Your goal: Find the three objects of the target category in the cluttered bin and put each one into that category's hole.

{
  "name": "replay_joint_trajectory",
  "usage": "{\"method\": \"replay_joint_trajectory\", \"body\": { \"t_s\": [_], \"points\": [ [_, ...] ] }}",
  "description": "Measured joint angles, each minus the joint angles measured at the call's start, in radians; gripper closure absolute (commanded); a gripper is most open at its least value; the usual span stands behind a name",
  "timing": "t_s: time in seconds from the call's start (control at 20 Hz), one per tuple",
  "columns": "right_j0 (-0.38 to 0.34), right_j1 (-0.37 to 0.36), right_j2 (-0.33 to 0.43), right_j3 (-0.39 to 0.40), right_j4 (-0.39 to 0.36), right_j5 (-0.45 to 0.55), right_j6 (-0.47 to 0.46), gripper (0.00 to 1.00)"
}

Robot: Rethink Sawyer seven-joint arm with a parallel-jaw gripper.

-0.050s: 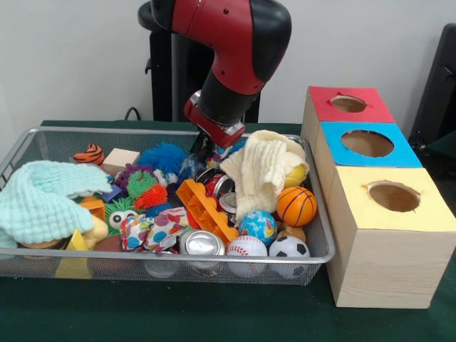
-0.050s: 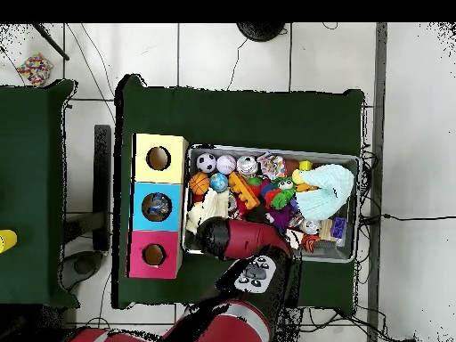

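My gripper (image 1: 205, 151) reaches down into the back middle of the wire bin (image 1: 43, 135), between a blue fuzzy ball (image 1: 162, 157) and a cream knitted cloth (image 1: 260, 169). Clutter hides its tips. Just in front of it lie a red-rimmed can (image 1: 219, 187) and an orange toy brick (image 1: 206, 210). A basketball (image 1: 296, 205), a globe ball (image 1: 258, 226), a baseball (image 1: 246, 248) and a soccer ball (image 1: 288, 248) sit at the bin's front right. In the overhead view the arm (image 2: 236, 239) covers the gripper.
Three wooden boxes stand right of the bin, with a red-top hole (image 1: 348, 104), a blue-top hole (image 1: 368, 143) and a yellow-top hole (image 1: 393, 197). A mint cloth (image 1: 43, 199), a silver can (image 1: 201, 242), a polka-dot bag (image 1: 153, 229) and spiky toys (image 1: 142, 187) fill the rest.
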Motion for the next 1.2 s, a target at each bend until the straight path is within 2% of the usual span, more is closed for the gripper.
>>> {"method": "replay_joint_trajectory", "body": {
  "t_s": [0.85,1.2],
  "points": [
    [0.002,-0.003,-0.012,0.000,0.000,0.000,0.000,1.00],
    [-0.004,-0.051,-0.011,0.022,0.010,0.000,0.000,1.00]
  ]
}}
